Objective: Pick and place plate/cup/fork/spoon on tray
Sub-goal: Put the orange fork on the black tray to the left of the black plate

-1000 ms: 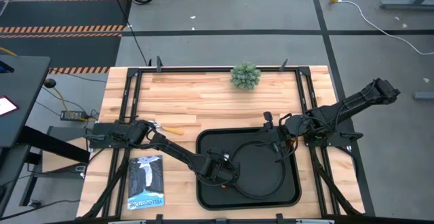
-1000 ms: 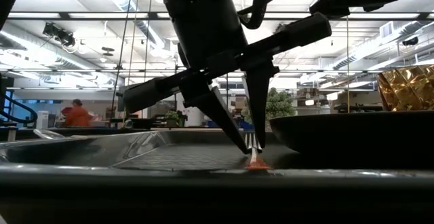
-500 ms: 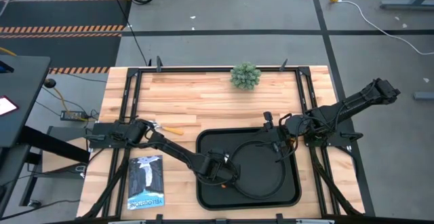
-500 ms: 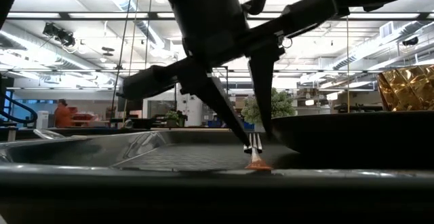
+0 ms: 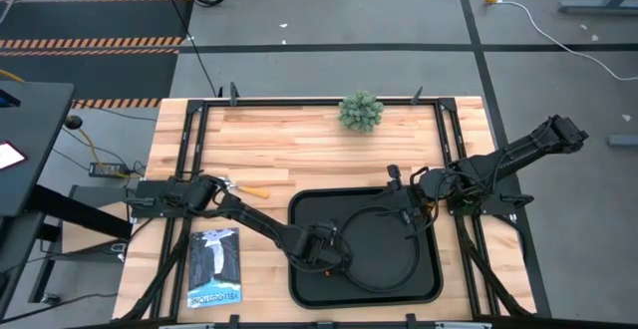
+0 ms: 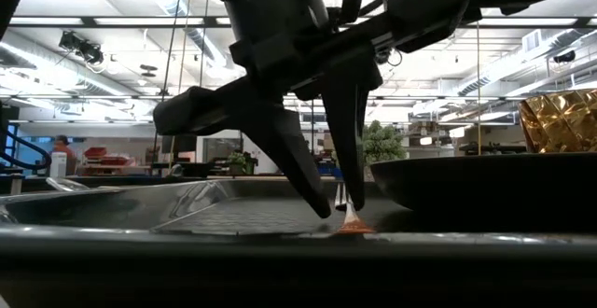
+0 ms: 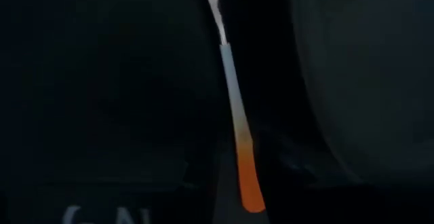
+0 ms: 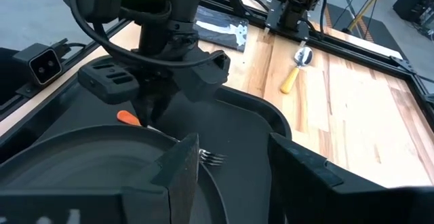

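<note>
Fork (image 7: 234,125) lies in the tray (image 5: 304,209) — light, stiff, slippery; left gripper (image 6: 334,210) spread astride its handle, the best hold.

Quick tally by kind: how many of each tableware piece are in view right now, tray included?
tray: 1
plate: 1
cup: 1
fork: 1
spoon: 1
Total: 5

Open-plan robotics lab (exposed ceiling ducts (image 6: 84,47))
</note>
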Tool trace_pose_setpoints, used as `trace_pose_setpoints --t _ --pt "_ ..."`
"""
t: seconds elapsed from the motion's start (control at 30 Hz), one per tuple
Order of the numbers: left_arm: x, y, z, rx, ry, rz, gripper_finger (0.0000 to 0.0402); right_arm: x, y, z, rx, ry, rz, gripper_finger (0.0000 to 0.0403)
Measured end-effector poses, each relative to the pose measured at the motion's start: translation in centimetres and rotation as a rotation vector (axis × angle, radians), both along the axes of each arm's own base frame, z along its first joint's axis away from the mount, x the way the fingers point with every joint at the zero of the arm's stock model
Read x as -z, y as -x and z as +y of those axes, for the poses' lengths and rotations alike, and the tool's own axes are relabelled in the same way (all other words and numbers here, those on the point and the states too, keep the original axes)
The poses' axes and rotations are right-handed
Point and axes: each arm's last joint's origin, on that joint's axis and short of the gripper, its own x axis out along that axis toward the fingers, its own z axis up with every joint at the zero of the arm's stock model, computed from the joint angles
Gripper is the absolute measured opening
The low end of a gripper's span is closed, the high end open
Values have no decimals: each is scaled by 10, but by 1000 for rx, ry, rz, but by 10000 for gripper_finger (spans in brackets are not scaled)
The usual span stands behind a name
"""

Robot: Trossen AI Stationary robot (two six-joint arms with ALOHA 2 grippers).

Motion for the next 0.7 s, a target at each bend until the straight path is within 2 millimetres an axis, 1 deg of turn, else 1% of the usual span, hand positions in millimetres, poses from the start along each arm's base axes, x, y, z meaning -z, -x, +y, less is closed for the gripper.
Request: trace_pose_setpoints --t 0.17,0.3,0.47,0.7 --pt "-7 0 -1 102 16 -11 98 0 0 0 0 0 0 183" --pt "-8 0 -5 250 41 -14 98 0 0 0 0 0 0 183" --pt "-8 3 -10 379 81 9 98 0 0 0 0 -1 -1 183" --pt "-7 4 -12 404 48 4 98 0 0 0 0 -1 -1 183"
